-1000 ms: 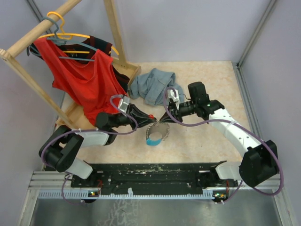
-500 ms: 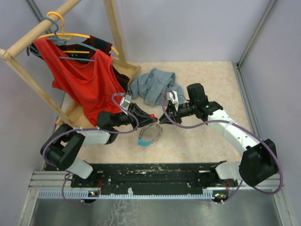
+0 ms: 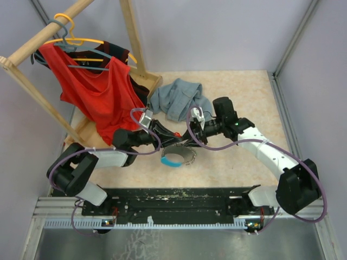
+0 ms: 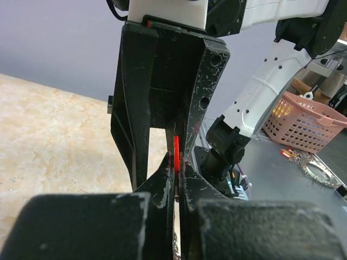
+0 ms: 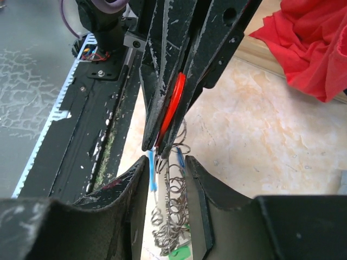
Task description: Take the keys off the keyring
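Red plastic key head (image 4: 175, 154), edge-on, is pinched tight between my left jaws, and the silvery chain (image 5: 171, 214) of the keyring (image 3: 174, 158) dangles in the narrow gap of my right jaws, whose grip I cannot tell.

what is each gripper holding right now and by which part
The left gripper pinches a red key by its flat plastic head. The right gripper straddles the metal chain of the keyring; whether it clamps it cannot be told.

No readable text, labels, numbers, signs
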`<state>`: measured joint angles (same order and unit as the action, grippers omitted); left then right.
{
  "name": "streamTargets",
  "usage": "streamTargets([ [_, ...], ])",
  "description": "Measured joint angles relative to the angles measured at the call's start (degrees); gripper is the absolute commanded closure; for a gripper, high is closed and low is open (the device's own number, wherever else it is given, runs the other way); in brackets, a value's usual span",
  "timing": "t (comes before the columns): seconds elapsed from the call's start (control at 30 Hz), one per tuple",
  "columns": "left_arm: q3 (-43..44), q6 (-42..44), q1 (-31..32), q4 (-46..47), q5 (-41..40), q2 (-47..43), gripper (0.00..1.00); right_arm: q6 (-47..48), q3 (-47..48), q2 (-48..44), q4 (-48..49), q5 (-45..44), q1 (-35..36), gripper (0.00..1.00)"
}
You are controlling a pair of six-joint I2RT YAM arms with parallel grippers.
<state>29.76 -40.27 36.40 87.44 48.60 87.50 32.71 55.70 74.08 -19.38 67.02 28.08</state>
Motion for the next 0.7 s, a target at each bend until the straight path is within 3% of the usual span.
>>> streamTargets([
  [0.4,0.00,0.42,0.35,0.00,-1.70,-0.79,1.00,-0.13,-0.24,0.24,0.31,-0.22,0.57,0.68],
  [0.6,0.00,0.70,0.63,-0.02,-2.99,-1.27,1.00,-0.33,-0.24,0.26,0.46,-1.09,1.18,0.81],
  [0.7,0.00,1.16,0.63,-0.02,-3.52,-1.29,1.00,-0.70,-0.24,0.26,0.50,-1.44,1.18,0.83],
])
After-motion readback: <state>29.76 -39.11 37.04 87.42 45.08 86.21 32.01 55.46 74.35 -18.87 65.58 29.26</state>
